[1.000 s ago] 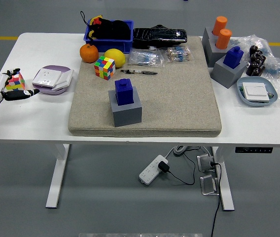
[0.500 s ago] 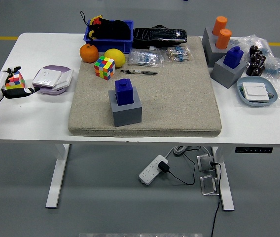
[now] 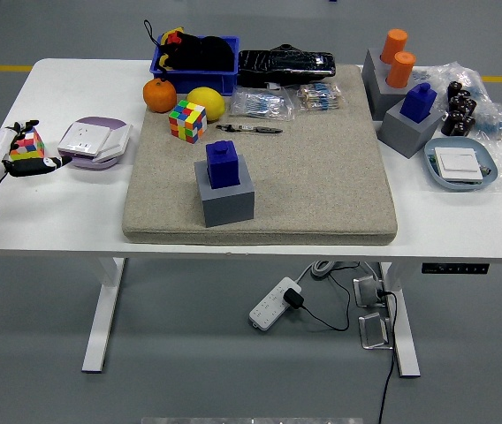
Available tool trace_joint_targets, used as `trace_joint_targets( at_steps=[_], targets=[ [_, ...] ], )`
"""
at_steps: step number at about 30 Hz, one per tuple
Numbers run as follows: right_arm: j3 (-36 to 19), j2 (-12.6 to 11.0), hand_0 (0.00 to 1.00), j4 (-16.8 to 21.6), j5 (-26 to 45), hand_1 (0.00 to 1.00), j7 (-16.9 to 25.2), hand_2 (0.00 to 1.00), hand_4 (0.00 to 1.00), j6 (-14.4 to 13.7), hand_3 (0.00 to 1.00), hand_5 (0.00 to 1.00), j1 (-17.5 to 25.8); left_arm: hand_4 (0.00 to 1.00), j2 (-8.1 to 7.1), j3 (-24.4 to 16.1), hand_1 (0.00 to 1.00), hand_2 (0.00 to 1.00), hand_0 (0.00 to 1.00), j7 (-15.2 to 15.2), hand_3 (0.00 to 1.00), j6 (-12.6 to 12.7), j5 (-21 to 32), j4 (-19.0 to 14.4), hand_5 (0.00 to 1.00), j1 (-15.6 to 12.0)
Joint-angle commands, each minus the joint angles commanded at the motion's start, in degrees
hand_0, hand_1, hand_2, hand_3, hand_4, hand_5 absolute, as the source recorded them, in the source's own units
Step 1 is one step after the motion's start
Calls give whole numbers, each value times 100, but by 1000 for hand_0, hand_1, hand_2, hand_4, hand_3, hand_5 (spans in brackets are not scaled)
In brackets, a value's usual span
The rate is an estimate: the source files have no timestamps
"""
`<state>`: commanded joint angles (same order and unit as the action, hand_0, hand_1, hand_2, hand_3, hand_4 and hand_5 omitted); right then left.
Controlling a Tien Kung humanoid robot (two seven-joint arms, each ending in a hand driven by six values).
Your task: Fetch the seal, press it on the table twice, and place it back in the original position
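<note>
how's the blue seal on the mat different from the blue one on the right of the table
The seal on the mat sits in its grey base on the beige mat; the right seal sits in its grey base on the bare white table. The mat one is nearer the table's front edge, with open mat around it; the right one is crowded by orange cylinders. Both are dark blue, upright, untouched.

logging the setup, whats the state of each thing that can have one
blue seal: upright in its grey holder, untouched
second blue seal: upright in its holder
orange cylinders: standing in their block
blue bin: full
left hand: at table's left edge, a small cube between its fingers
</note>
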<state>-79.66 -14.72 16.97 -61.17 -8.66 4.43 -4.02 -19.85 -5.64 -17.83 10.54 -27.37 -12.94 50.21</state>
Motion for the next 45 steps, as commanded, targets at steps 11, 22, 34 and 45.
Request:
trace_joint_targets(
  at_steps=[11, 22, 34, 45],
  targets=[
    [59, -20, 804, -1, 13, 707, -7, 675, 721, 0, 681, 497, -11, 942, -7, 28, 944, 961, 903, -11, 927, 6, 13, 3, 286, -7],
    [105, -37, 803, -4, 25, 707, -10, 675, 721, 0, 682, 497, -11, 937, -9, 50, 945, 962, 903, -6, 927, 0, 12, -4, 287, -9],
    [95, -36, 803, -2, 23, 707, -12, 675, 721, -4, 682, 497, 6, 930, 3, 49, 945, 962, 902, -6, 927, 0, 6, -6, 291, -15],
    [48, -21, 805, 2, -6, 707, -12, 675, 721, -5, 682, 497, 9, 925, 7, 54, 945, 963, 903, 26, 926, -21, 12, -6, 294, -41]
  ],
)
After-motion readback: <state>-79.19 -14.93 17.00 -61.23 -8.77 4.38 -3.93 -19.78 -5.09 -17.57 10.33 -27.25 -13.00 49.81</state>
